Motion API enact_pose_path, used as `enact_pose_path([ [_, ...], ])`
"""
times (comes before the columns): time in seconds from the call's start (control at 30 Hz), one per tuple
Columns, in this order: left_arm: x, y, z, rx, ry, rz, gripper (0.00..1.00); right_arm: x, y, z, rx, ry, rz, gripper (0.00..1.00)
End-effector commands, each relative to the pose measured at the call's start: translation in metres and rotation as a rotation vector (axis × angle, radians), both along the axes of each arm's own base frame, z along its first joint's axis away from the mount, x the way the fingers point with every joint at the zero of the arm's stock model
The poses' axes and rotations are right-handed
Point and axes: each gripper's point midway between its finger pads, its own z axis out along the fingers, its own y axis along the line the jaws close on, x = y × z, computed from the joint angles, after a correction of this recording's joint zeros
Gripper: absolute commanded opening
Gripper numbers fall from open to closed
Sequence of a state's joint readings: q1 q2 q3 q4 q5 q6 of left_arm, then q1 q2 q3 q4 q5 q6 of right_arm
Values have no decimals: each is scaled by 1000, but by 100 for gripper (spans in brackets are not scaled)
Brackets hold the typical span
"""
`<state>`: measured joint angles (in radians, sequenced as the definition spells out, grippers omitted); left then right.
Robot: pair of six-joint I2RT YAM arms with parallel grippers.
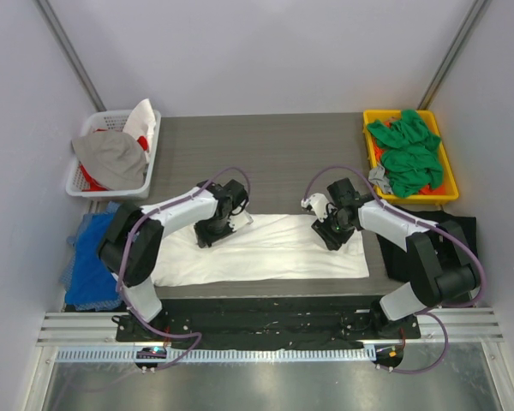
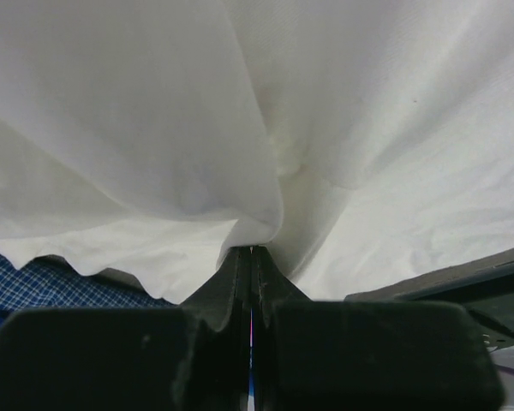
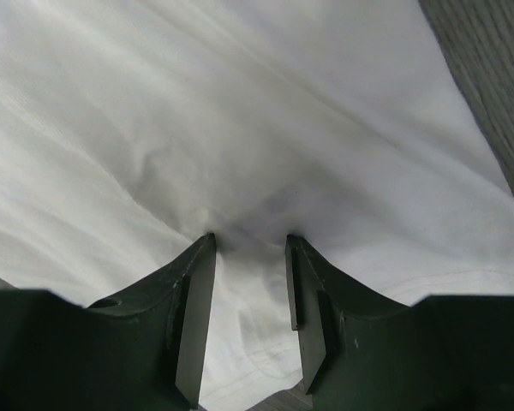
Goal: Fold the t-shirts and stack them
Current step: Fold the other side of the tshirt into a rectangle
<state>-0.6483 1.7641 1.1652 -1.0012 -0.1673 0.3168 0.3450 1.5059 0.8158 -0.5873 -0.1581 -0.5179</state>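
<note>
A robotics lab test cell: plain white partition walls [image 1: 265,51] box in a dark table [image 1: 283,145], robot arms [image 1: 176,210] bolted beside aluminium rails [image 1: 274,324] along its near edge

I work inside a booth of plain pale grey walls [image 1: 265,51], lit evenly, with only soft shadows. Two grey metal struts climb the far corners, one slanting at the left [image 1: 68,47] and one at the right [image 1: 454,47]. My table [image 1: 283,141] has a dark grey wood-grain top. A white slatted basket [image 1: 90,190] sits on its far left corner, and a yellow tray [image 1: 411,199] lies on its far right corner. Along the near edge runs a ribbed aluminium rail [image 1: 265,324]. Nearer still come a white toothed strip [image 1: 265,354] and a shiny metal plate [image 1: 265,387] that catches the light.
</note>
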Motion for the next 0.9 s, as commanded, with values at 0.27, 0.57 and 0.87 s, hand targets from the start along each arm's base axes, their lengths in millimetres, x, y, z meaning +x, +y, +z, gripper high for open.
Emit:
enact_pose_path([
  [0.27,-14,14,29,17,-26,14,0,-2,-3,-11,-24,19,10,45],
  [0.57,-27,9,29,-8,10,13,0,-1,-3,-11,-30,17,10,46],
  [0.87,-40,-9,28,-30,62,-42,0,-2,-5,-12,-40,17,9,45],
])
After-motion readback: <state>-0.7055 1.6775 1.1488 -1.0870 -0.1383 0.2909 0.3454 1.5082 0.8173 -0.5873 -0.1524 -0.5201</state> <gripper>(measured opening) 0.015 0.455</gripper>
